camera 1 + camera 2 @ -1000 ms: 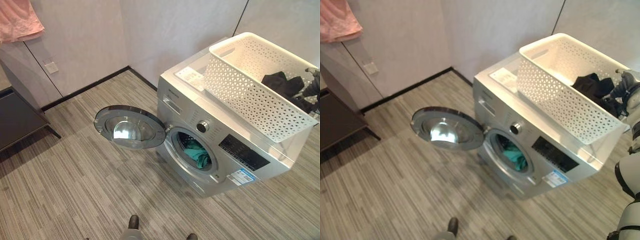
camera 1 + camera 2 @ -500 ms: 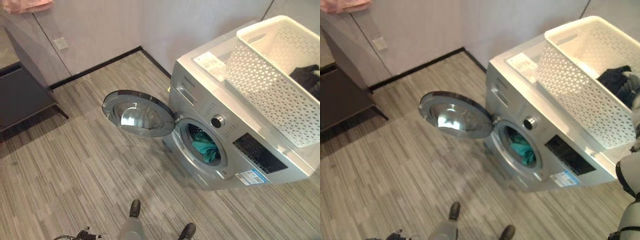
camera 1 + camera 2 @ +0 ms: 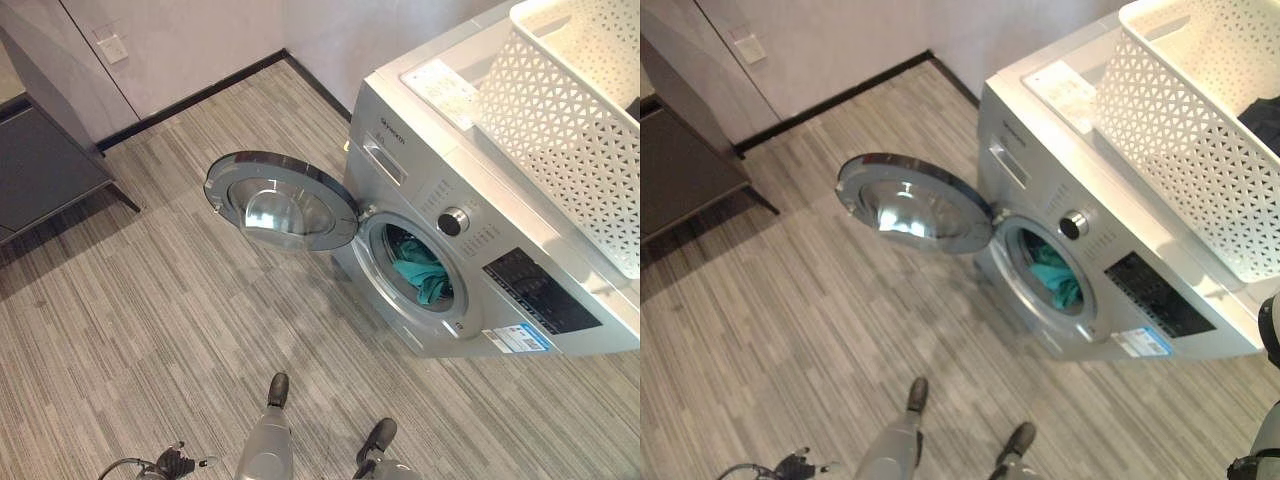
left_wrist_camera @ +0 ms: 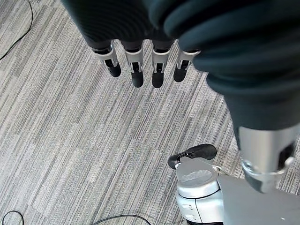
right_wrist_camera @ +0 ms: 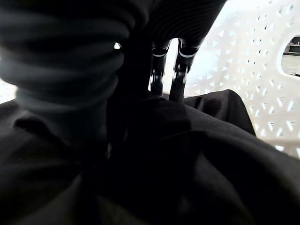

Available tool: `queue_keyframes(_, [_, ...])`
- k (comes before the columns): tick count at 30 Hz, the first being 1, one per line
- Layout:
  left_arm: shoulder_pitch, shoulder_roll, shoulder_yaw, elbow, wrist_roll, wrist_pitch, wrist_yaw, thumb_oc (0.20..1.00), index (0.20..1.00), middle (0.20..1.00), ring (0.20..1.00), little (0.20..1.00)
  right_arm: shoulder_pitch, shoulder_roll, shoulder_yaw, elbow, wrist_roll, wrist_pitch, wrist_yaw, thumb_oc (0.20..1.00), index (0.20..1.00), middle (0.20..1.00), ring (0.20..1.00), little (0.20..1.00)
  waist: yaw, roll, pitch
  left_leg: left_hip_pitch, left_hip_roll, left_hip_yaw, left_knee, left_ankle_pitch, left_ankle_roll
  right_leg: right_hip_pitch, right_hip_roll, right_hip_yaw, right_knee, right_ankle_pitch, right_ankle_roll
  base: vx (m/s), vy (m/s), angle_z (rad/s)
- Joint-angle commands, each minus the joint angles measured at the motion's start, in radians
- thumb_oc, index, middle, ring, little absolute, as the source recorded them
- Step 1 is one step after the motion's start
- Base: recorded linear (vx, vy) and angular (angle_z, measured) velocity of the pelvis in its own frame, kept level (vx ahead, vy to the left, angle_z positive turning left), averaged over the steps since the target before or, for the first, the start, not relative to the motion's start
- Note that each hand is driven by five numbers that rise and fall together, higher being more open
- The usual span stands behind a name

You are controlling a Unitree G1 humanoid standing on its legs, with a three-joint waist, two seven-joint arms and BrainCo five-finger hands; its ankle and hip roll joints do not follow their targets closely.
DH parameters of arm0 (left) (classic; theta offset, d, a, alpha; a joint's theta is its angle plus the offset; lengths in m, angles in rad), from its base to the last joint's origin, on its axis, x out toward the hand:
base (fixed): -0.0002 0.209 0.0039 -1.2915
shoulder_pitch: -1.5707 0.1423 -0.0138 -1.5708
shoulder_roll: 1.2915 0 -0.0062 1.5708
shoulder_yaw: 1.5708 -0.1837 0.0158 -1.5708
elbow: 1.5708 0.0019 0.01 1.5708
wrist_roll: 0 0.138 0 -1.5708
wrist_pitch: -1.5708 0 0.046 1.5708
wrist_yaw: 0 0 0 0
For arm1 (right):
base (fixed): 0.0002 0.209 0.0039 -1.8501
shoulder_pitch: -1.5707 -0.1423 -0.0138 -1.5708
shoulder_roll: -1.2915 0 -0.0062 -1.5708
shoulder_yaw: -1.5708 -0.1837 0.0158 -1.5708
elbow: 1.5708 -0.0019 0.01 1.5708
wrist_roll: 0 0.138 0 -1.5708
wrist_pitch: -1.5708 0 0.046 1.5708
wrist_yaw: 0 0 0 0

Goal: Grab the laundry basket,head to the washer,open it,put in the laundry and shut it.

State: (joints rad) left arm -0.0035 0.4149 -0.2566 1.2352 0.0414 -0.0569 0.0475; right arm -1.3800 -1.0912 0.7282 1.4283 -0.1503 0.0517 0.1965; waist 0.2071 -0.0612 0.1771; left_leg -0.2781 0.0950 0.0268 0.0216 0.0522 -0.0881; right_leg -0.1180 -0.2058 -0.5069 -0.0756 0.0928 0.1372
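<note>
Two eye views show a silver washer, round door open, teal cloth inside, latticed white basket on top. Right hand reaches onto black laundry, grip unclear. Left hand hangs, fingers straight.

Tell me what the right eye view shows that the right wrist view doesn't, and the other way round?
Right eye view: the silver washer on the striped floor, its round door open and a teal cloth in the drum. Right wrist view: the robot's right hand, close up, down against the dark laundry. Both: the white basket and that dark laundry lying in it.
</note>
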Motion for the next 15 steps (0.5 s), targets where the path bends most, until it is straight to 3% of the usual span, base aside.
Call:
queue_keyframes(1, [-0.016,0.019,-0.035,0.036,0.004,0.008,0.009,1.0,1.0,1.0,1.0,1.0,0.004,0.03,0.061,0.034,0.049,0.014,-0.057,0.2,0.2,0.2,0.2,0.2,0.019,0.004,0.021,0.047,0.022,-0.011,-0.065,-0.013,-0.007,-0.013,-0.021,0.053,0.11,-0.11,0.016,0.0,0.0,0.0])
queue_keyframes(6, [-0.017,0.011,-0.035,0.03,0.003,0.004,0.013,1.0,1.0,1.0,1.0,1.0,-0.032,0.029,0.051,0.022,0.065,0.002,-0.103,0.2,0.2,0.2,0.2,0.2,0.012,-0.005,0.003,0.074,0.021,-0.005,-0.063,-0.026,-0.005,0.018,-0.022,0.052,0.1,-0.107,0.019,0.0,0.001,-0.01])
queue_keyframes(14, [-0.005,-0.038,-0.02,0.019,0.015,-0.014,0.075,1.0,1.0,1.0,1.0,1.0,-0.081,0.006,-0.067,-0.069,0.151,-0.038,-0.357,0.2,0.2,0.2,0.2,0.2,-0.008,-0.019,-0.072,0.175,0.02,0.008,-0.07,-0.059,-0.004,0.124,-0.015,0.049,0.058,-0.103,0.031,0.02,0.001,0.0])
queue_keyframes(15, [-0.006,-0.038,-0.021,0.018,0.015,-0.015,0.076,1.0,1.0,1.0,1.0,1.0,-0.08,0.005,-0.068,-0.07,0.151,-0.037,-0.358,0.2,0.2,0.2,0.2,0.2,-0.009,-0.021,-0.068,0.163,0.013,0.012,-0.066,-0.042,0.004,0.117,-0.023,0.038,0.057,-0.087,0.025,-0.04,0.034,-0.01])
